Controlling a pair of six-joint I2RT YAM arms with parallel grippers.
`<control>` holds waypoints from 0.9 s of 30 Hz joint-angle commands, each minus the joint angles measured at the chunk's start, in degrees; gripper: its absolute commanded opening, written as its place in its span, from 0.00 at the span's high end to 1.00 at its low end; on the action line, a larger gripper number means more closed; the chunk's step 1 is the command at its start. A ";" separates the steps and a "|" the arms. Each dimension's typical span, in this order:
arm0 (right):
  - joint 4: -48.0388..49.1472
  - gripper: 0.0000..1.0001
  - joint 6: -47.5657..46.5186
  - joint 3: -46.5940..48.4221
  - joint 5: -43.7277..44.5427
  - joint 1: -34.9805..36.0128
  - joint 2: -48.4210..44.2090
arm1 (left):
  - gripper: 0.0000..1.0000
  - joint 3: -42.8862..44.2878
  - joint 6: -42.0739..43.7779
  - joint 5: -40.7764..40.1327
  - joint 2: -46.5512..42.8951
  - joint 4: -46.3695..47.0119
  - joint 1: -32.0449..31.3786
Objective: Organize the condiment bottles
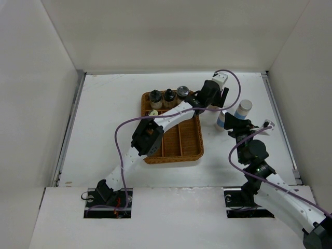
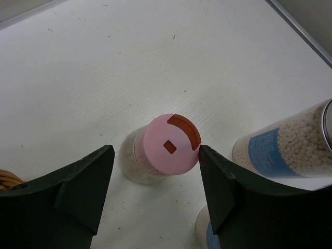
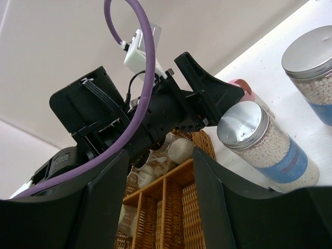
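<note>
The left hand [image 2: 155, 155] is spread to either side of the pink-capped bottle [image 2: 165, 148], which stands on the table [image 2: 104, 78] just beside the tray [image 1: 179, 148]. The right hand [image 3: 158, 155] waits spread and empty by two blue-banded bottles [image 3: 264, 145]. The step looks like grasping the pink one. Next it should close squarely, lift, and carry the bottle to the tray.

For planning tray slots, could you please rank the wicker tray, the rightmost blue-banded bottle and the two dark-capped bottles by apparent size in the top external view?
1. wicker tray
2. rightmost blue-banded bottle
3. left dark-capped bottle and right dark-capped bottle: these look alike, so I leave them unranked.
</note>
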 commanded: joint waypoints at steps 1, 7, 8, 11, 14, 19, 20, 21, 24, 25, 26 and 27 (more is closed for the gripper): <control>3.42 0.40 0.32 -0.15 -0.80 -0.33 0.14 | 0.35 -0.97 0.15 -0.16 -3.55 1.97 0.26; 3.95 0.40 0.32 -0.06 -1.24 -0.24 1.11 | 0.35 -1.06 -1.09 0.36 -3.82 2.59 0.78; 3.95 0.40 0.32 -0.06 -1.24 -0.24 1.19 | 0.35 -1.41 -1.26 0.45 -4.08 3.11 0.70; 4.13 0.40 0.32 0.12 -1.33 -0.24 1.90 | 0.33 -3.08 -1.79 0.45 -4.87 5.40 0.43; 4.21 0.40 0.23 0.12 -1.59 -0.33 2.07 | 0.33 -3.08 -1.97 0.28 -4.70 5.66 0.43; 4.21 0.39 0.32 0.29 -1.85 -0.33 2.60 | 0.33 -5.62 -2.67 -1.57 -6.36 7.15 0.43; 4.21 0.39 0.32 0.38 -2.03 -0.33 2.86 | 0.33 -6.67 -2.50 -1.83 -6.89 8.20 0.35; 4.21 0.39 0.32 0.38 -2.03 -0.33 3.04 | 0.33 -7.47 -2.41 -1.84 -7.50 9.00 0.26; 4.65 0.39 0.32 0.47 -2.20 -0.33 3.48 | 0.33 -9.05 -3.02 -2.18 -8.56 9.88 0.26; 4.83 0.39 0.32 0.47 -2.29 -0.33 3.57 | 0.33 -9.67 -3.28 -2.62 -9.00 10.15 0.17; 4.83 0.39 0.23 0.47 -2.47 -0.33 3.66 | 0.33 -10.37 -3.37 -2.97 -9.44 10.67 0.08; 4.83 0.38 0.15 0.47 -2.64 -0.33 3.74 | 0.33 -10.90 -3.20 -3.24 -9.79 11.20 -0.01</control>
